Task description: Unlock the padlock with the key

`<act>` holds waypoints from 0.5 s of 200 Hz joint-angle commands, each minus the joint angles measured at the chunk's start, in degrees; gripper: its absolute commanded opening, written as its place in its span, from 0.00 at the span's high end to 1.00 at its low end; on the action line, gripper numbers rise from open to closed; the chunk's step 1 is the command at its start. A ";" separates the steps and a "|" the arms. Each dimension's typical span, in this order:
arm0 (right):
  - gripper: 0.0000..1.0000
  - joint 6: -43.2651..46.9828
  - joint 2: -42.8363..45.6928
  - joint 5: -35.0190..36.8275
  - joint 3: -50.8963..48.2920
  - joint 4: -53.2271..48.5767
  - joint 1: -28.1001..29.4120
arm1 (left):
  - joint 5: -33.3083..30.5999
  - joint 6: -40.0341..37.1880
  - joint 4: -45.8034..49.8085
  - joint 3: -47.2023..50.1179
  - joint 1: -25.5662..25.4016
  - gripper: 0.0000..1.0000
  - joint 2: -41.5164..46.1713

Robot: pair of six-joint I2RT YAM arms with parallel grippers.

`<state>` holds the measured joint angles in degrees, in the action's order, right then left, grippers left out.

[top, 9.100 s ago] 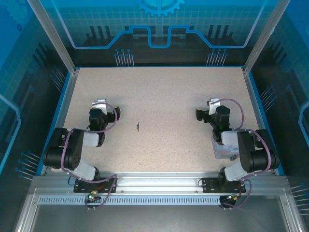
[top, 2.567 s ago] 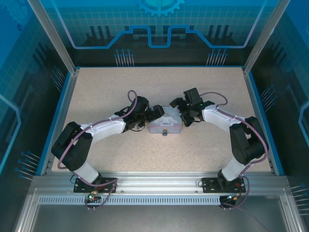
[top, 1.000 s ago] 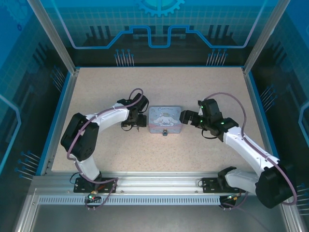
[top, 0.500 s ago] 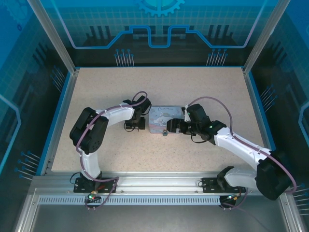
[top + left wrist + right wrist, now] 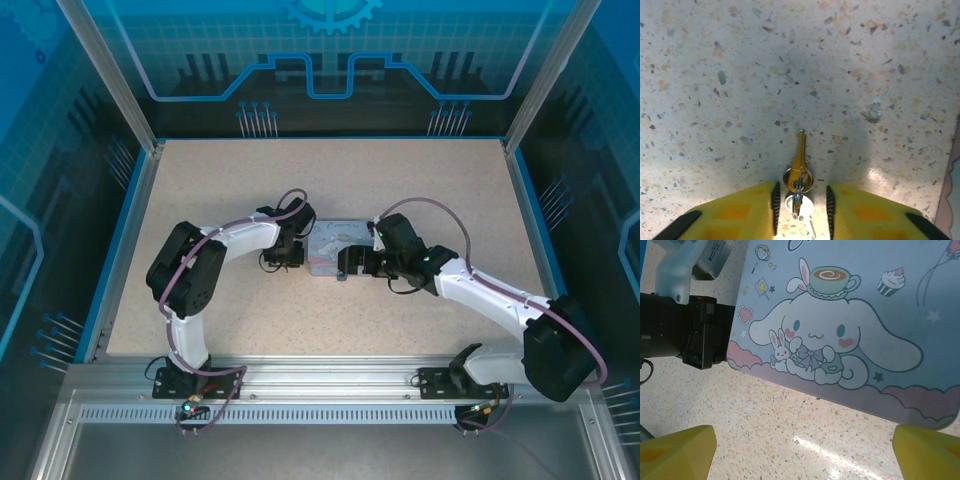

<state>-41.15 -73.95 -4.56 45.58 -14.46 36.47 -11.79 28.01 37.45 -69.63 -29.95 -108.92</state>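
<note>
Near the middle of the speckled table (image 5: 715,75), the left gripper (image 5: 801,194) stands narrowly open, yellow fingers (image 5: 740,215) flanking the small brass key (image 5: 799,155). The right gripper (image 5: 802,447) gapes wide, empty, over the pale blue cartoon-printed tin box (image 5: 850,300).

Left arm (image 5: 225,238) and right arm (image 5: 480,290) reach inward; left gripper (image 5: 801,210) narrowly parted, right gripper (image 5: 800,450) spread wide.
</note>
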 commanded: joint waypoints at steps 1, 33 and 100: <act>0.08 -0.34 -0.82 0.69 1.85 0.40 1.49 | -1.29 -1.25 0.00 -0.36 0.42 0.76 -2.88; 0.09 -0.43 -1.04 1.10 2.13 0.31 2.54 | -1.26 -2.15 -0.73 -0.50 1.28 0.97 -3.46; 0.09 -3.26 2.76 1.51 2.13 -0.09 3.35 | 1.99 -4.50 -1.56 4.99 2.47 1.00 13.60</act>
<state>-42.48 -73.84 -3.27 45.98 -14.50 38.96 -12.34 25.30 35.64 -67.51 -27.94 -105.36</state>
